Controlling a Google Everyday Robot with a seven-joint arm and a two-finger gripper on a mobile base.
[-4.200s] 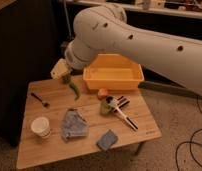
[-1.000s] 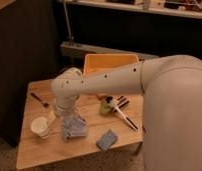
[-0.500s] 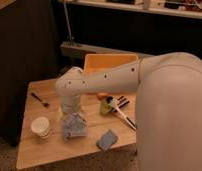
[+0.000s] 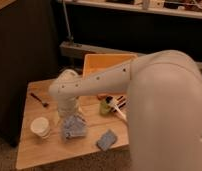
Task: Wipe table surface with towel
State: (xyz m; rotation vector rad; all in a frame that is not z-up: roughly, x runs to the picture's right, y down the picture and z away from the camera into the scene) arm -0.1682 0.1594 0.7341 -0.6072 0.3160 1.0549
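Camera view: we see tool (image 4: 69, 115), jaws spread wide, empty, just above towel (image 4: 75, 128); towel lies at tool's 6 o'clock on table (image 4: 41, 152).

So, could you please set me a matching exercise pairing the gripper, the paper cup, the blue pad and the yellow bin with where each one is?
Things:
1. gripper
2. paper cup
3. blue pad
4. yellow bin

Places:
A. at the far edge of the table
B. low over the towel
C. toward the table's near edge, right of the towel in the picture
D. just left of the towel in the picture

Pairs: 1-B, 2-D, 3-C, 4-A.
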